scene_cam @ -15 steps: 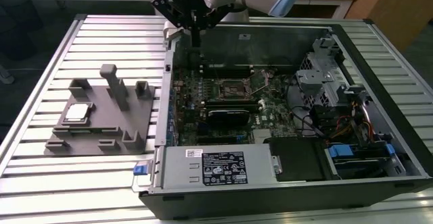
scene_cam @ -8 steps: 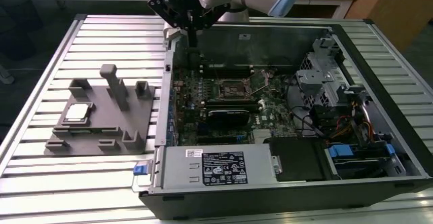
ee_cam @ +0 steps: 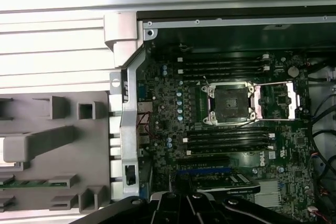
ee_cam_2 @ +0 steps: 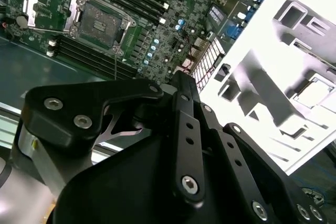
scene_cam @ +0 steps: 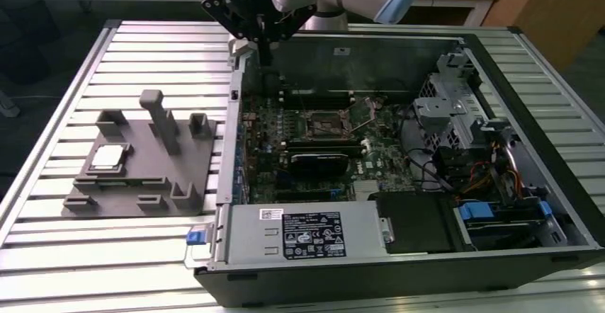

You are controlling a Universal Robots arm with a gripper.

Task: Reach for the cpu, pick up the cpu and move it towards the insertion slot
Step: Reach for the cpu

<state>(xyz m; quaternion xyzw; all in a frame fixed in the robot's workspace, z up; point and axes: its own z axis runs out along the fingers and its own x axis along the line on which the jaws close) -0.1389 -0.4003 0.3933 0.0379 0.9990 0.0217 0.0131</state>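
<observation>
Silvery-grey square cpu (scene_cam: 107,158) lies on the grey plastic tray (scene_cam: 151,166), well apart from your black hand (scene_cam: 266,45); open or together, you cannot tell.

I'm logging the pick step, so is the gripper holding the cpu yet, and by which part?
No, it isn't held. The cpu lies on the grey fixture, while the gripper hangs apart from it over the computer case's wall.
</observation>
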